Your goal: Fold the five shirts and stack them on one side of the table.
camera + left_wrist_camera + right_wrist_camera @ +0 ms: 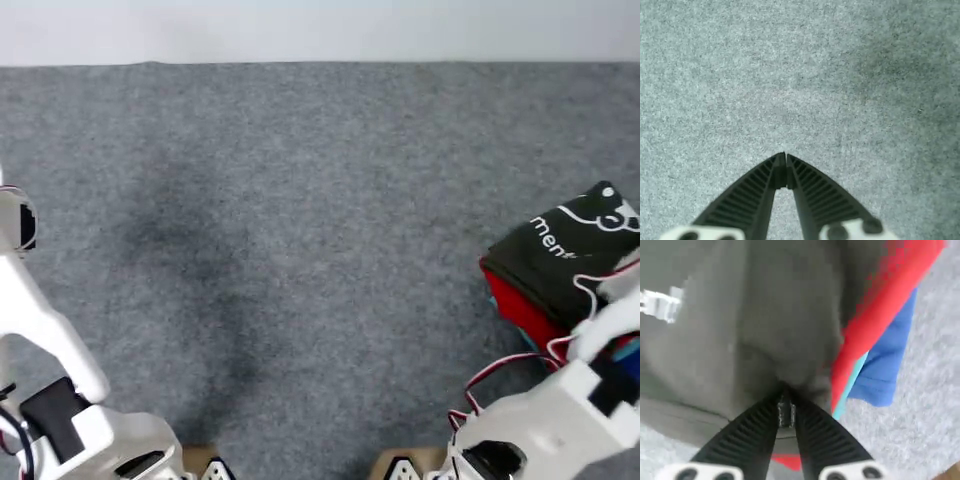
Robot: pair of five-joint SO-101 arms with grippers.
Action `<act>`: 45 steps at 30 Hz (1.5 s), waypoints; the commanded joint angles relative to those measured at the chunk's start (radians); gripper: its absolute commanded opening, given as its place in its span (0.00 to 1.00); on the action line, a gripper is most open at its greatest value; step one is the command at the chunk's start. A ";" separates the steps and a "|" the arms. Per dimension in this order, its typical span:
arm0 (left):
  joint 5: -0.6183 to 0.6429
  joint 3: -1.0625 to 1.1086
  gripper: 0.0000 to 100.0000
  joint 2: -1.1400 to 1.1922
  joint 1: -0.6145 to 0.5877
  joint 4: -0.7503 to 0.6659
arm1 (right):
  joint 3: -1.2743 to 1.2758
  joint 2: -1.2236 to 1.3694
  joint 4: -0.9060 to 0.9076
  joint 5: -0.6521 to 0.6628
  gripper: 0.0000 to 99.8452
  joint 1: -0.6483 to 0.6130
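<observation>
On the grey felt table top [320, 200], at about 4 o'clock in the high view and hard against the right edge: a stack of folded shirts [550, 280]. Topmost, a dark shirt [540, 272] printed with white lettering [548, 238] and a white line-drawn cartoon figure [610, 212]. Both run off toward the picture's edge, the lettering only partly in sight. Directly beneath, a red shirt [512, 305], its edge poking out toward 8 o'clock. Under the red, in the right wrist view, a blue shirt [885, 365] and a thin turquoise edge [850, 387] fanned out onto the felt.

Right arm [560, 415] at 5 o'clock, white, leaning over the stack, with red-and-white wires [500, 370] looped just beside it. Right gripper [785, 402]: black ribbed jaws drawn together, tips sunk into a pucker of the dark shirt. Cloth truly pinched or merely pressed: cannot tell.

Left arm [55, 345] at 8 o'clock, well apart from the stack. Left gripper [785, 160]: jaws closed tip to tip, holding nothing, above bare grey felt.
</observation>
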 commanded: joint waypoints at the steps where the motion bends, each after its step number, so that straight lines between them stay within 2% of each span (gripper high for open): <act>1: -0.009 -0.027 0.01 -0.040 0.006 0.017 | 0.021 -0.001 0.054 0.043 0.01 0.039; 8: -0.009 -0.027 0.01 -0.040 0.006 0.017 | -0.017 -0.163 0.082 0.068 0.01 0.042; 15: -0.009 -0.027 0.01 -0.044 0.006 0.020 | -0.037 -0.255 -0.196 0.068 0.01 0.048; 22: -0.009 -0.027 0.01 -0.048 0.006 0.021 | -0.020 -0.081 -0.512 0.074 0.01 0.064; 27: -0.009 -0.027 0.01 -0.048 0.006 0.021 | -0.023 0.079 -0.547 0.183 0.01 0.153; 32: -0.009 -0.027 0.01 -0.048 0.006 0.021 | -0.025 0.059 -0.544 0.201 0.01 0.205; 36: -0.009 -0.027 0.01 -0.048 0.006 0.021 | -0.023 -0.045 -0.539 0.196 0.01 0.154; 41: -0.009 -0.027 0.01 -0.048 0.006 0.021 | -0.021 -0.148 -0.504 0.193 0.01 0.022; 45: -0.009 -0.027 0.01 -0.048 0.006 0.021 | -0.015 -0.153 -0.552 0.192 0.01 -0.061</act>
